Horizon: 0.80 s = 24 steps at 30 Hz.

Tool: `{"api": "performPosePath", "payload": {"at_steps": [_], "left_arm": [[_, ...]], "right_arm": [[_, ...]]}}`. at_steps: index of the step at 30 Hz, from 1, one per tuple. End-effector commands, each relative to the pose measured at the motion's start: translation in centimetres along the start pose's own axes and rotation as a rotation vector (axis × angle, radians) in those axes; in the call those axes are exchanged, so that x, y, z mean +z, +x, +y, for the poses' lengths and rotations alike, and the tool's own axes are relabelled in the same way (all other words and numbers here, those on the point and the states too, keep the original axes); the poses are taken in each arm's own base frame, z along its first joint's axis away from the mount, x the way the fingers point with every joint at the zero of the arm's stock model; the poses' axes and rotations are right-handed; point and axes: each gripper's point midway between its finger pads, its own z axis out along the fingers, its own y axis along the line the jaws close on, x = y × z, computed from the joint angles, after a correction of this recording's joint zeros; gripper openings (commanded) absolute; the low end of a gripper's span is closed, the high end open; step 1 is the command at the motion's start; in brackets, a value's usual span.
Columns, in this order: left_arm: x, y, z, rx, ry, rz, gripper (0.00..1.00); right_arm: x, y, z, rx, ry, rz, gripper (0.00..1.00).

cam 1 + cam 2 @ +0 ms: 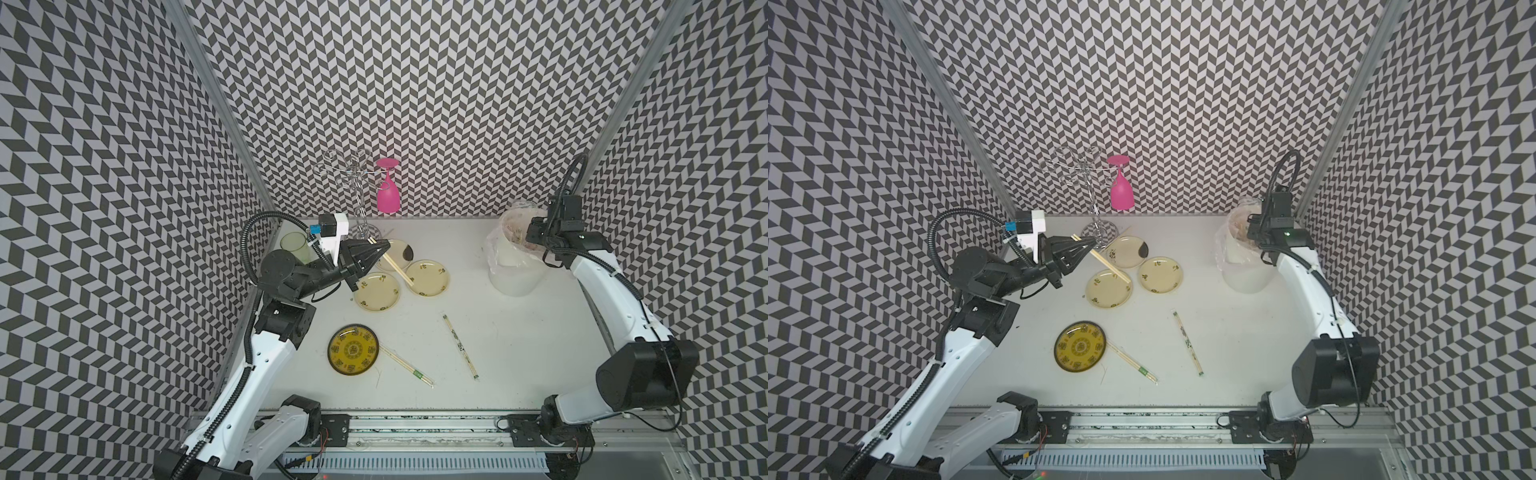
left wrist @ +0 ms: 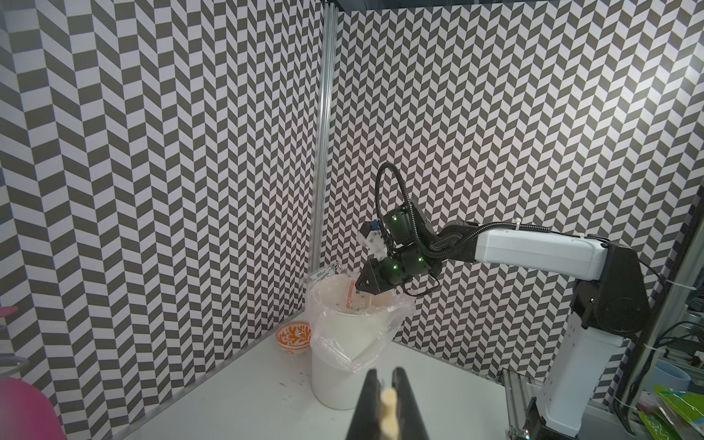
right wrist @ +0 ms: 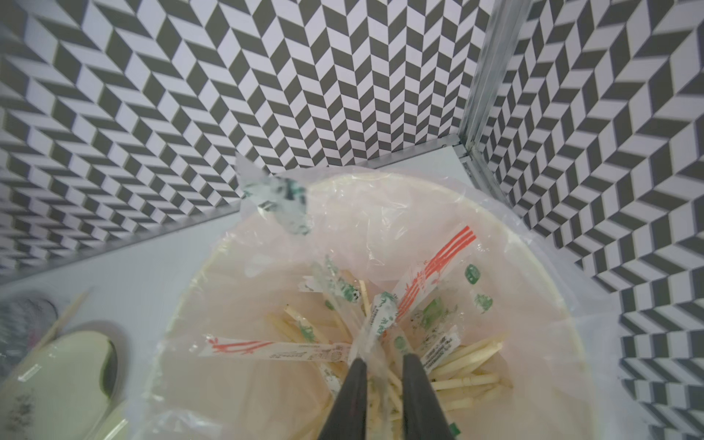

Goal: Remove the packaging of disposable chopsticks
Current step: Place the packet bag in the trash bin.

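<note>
The chopsticks [image 1: 397, 269] held above the plates are pale raw wood, matt and dry-looking. The sleeve [image 1: 460, 347] on the wrapped pair is thin clear plastic with a faint sheen. The cream plates [image 1: 427, 277] are glossy, glazed I think, though it could be melamine. The wire rack [image 1: 360, 205] is bright polished metal. The bin liner [image 2: 343, 346] is crinkly clear film over a smooth matt white tub [image 2: 335, 384]

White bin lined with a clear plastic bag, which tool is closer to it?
Right. The right tool hangs over the mouth of the white bag-lined bin; the left tool is far across the table, by the pale round plates.
</note>
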Motion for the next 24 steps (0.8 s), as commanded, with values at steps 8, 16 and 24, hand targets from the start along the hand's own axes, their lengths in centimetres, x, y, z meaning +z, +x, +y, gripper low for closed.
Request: {"api": "performPosePath", "payload": {"at_steps": [8, 16, 24], "left_arm": [[0.0, -1.4, -0.4, 0.038, -0.01, -0.022, 0.0], [0.2, -0.8, 0.8, 0.002, -0.037, -0.011, 0.0], [1.5, 2.0, 3.0, -0.172, 0.039, 0.081, 0.0]], "right_arm": [[-4.8, -3.2, -0.2, 0.041, -0.043, -0.117, 0.49], [-11.5, -4.4, 7.6, -0.023, -0.444, -0.199, 0.49], [-29.0, 4.4, 24.4, -0.388, -1.402, -0.201, 0.48]]}}
